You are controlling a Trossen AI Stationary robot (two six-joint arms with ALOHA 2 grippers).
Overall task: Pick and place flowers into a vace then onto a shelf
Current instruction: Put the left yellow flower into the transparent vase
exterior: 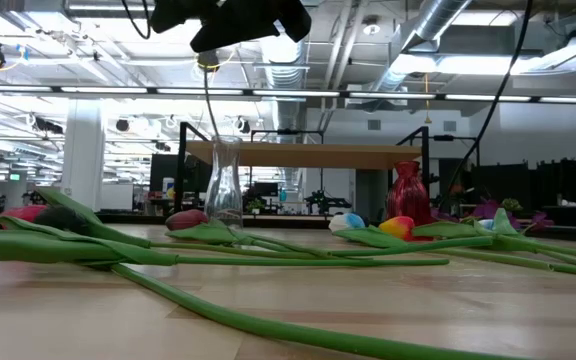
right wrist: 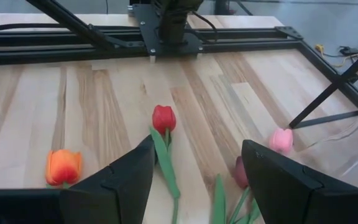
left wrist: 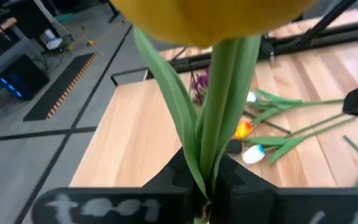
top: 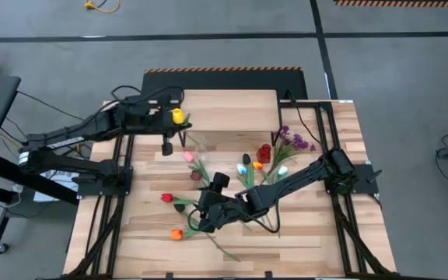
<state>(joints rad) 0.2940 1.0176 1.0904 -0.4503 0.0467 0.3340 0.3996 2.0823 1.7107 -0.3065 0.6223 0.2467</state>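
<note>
My left gripper [top: 169, 118] is up over the table's far left part, shut on a yellow tulip [top: 178, 117]. In the low view it shows at the top [exterior: 238, 20], with the stem [exterior: 208, 105] hanging over a clear glass vase [exterior: 223, 185]. Behind the vase stands the shelf [exterior: 308, 155], a light-wood board on thin black legs [top: 224, 109]. My right gripper [right wrist: 194, 186] is open well above the table's middle. Just beyond its fingers lies a red tulip [right wrist: 163, 118], untouched. My left gripper pinches the yellow tulip's stem and leaves [left wrist: 207, 180] between its two fingers, a little below the head [left wrist: 210, 18]. The fingers lie across the stem. The tulip is upright and lifted clear, head up, its stem hanging below. I cannot tell whether its lower end is inside the vase.
Several tulips lie flat on the tabletop: orange [right wrist: 64, 167], pink [right wrist: 282, 140], and a cluster mid-table [top: 255, 165]. A red vase [exterior: 406, 195] stands at the far right of them beside purple sprigs [top: 294, 141]. Black frame rails [top: 341, 225] run along both table sides.
</note>
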